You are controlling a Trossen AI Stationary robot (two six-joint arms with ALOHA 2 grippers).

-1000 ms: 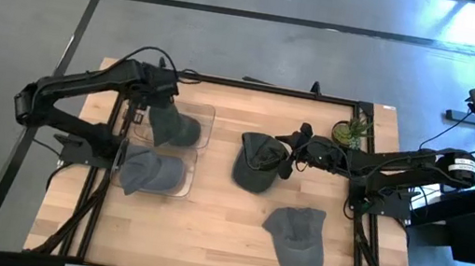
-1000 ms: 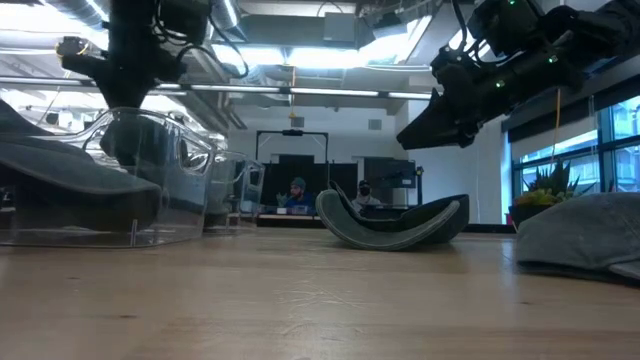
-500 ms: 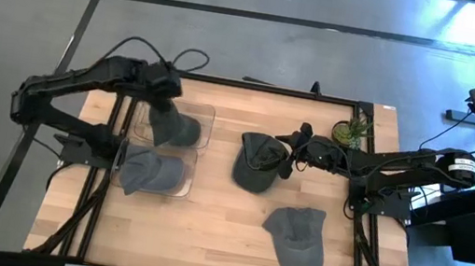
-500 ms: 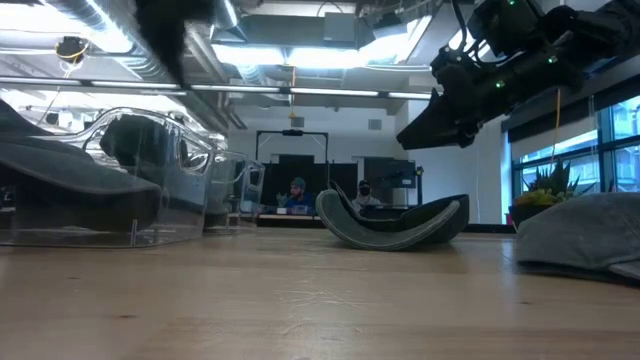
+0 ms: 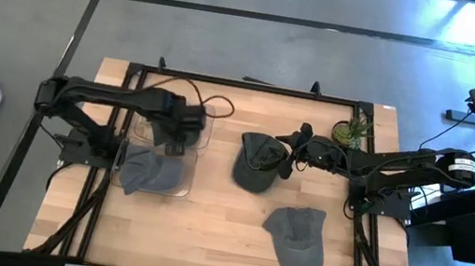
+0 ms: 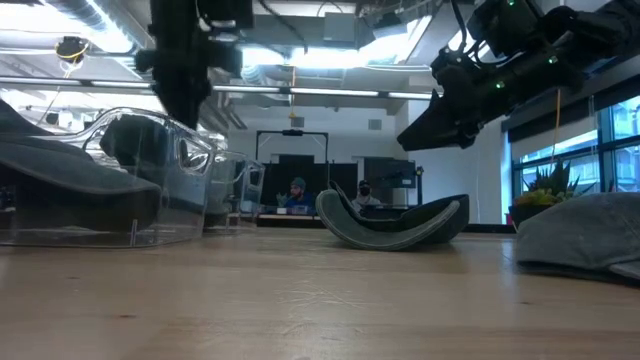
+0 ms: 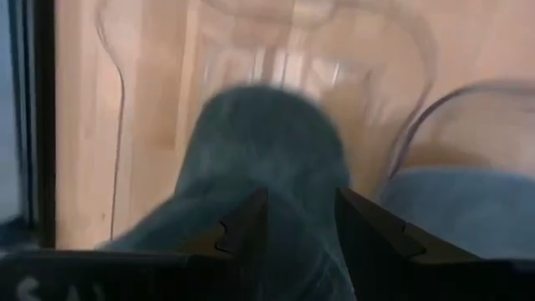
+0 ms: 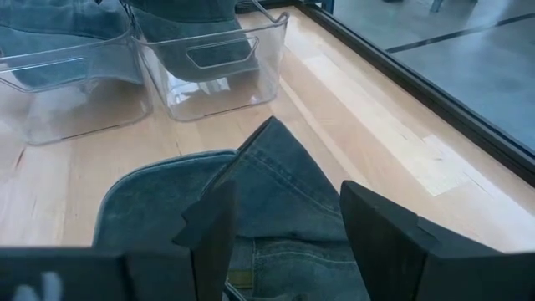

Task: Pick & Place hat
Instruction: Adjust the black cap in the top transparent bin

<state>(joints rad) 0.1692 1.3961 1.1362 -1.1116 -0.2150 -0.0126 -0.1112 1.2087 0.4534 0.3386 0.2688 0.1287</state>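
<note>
Several grey denim hats. One lies in the near clear bin, one in the far clear bin. A third, upside down, rests on its crown mid-table. A fourth sits crown up near the right front. My left gripper hangs open above the far bin's hat. My right gripper hovers open above the right edge of the upside-down hat.
The two clear bins stand side by side at the table's left. A small potted plant stands at the far right corner. A black frame rail runs round the table. Bare wood lies along the near edge.
My left gripper has swung toward the table's right and slightly toward the near edge, its arm folding lower across the far bin. The hats lie as before.
</note>
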